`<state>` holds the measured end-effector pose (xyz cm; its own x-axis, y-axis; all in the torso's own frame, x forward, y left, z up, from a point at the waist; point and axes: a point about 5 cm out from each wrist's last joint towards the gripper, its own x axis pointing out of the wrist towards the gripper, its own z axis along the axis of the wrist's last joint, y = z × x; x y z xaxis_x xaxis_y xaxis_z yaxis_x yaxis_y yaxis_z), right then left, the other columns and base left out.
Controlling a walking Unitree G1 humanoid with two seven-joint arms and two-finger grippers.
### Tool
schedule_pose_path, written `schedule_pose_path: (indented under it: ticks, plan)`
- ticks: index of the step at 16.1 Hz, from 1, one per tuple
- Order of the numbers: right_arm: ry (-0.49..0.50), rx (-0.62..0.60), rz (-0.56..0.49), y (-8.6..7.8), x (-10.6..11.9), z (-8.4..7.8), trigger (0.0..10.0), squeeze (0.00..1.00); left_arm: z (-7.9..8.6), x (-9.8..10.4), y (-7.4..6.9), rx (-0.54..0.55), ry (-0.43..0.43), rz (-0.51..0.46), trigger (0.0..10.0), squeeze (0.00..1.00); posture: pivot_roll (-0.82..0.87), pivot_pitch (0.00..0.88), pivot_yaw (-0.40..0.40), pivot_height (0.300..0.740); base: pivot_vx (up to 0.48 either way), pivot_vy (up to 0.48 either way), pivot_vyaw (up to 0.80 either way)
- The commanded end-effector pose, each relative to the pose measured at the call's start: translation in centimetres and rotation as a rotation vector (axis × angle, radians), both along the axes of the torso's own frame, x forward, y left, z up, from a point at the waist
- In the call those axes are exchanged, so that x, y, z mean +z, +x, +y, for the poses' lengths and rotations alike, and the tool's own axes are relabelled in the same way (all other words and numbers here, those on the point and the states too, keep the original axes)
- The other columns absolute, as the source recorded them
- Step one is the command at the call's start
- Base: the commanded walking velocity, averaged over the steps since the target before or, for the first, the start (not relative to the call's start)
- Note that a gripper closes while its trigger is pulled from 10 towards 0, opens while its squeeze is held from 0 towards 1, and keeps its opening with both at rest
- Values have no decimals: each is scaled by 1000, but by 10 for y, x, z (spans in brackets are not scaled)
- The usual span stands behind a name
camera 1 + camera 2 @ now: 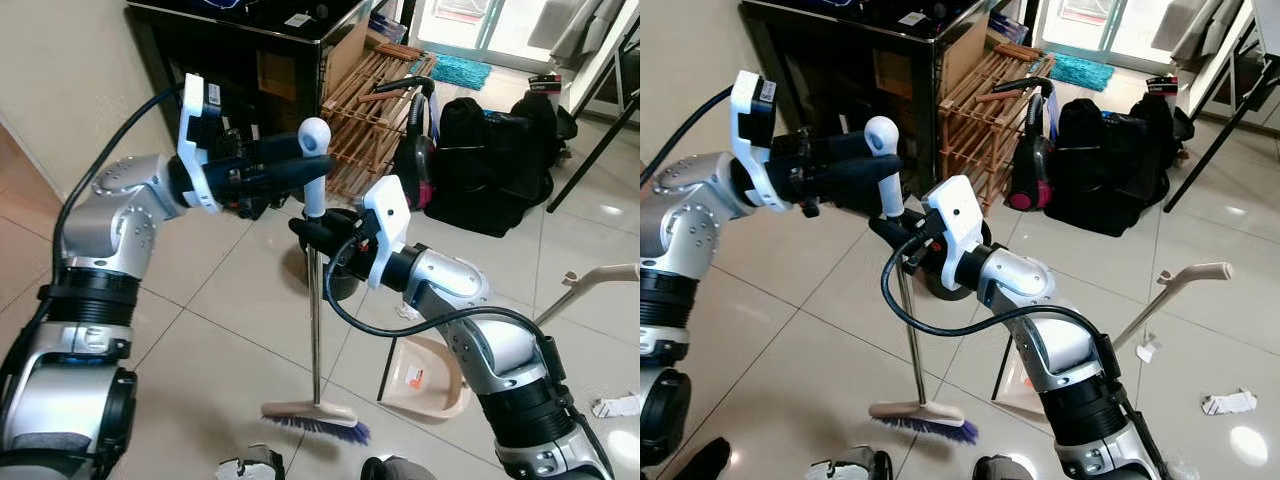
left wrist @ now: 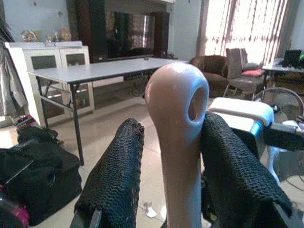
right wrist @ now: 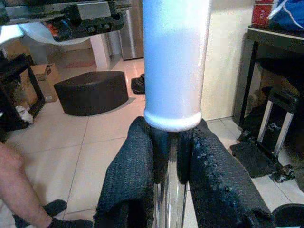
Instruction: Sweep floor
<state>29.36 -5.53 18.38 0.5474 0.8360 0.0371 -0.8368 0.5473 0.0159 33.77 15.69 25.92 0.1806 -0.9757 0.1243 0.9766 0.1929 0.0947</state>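
We hold the broom [image 1: 314,290] straight up in the middle of the frame, its brush head down on the tile floor [image 1: 230,320] near the bottom. Our left gripper [image 1: 300,165] is open around the white knob at the top. Our right gripper [image 1: 312,232] squeezes the shiny pole just under it. A tan dustpan [image 1: 428,378] sits on the floor to the lower right. A black bag [image 1: 490,165] waits at the upper right.

The dustpan [image 1: 425,385] sits partly hidden, seemingly behind the right arm.
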Motion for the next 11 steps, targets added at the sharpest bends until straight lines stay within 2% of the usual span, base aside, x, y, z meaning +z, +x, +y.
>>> schedule_pose_path:
  ticks: [1, 4, 11]
  plan:
    - [12, 26, -53, 0, 9, 0, 0, 0, 1, 5, 1, -21, 46, -5, 10000, 0, -11, 59, 16, 740, 0, 0, 0]
    - [8, 73, -87, -5, 12, 1, 0, 0, 2, 1, 0, -60, 102, 7, 10000, 0, -11, 52, 18, 740, 0, 0, 0]
    - [-2, 167, -118, -14, 14, 3, 0, 0, -1, 6, 4, -115, 140, -6, 10000, 0, -13, 35, 22, 740, 0, 0, 0]
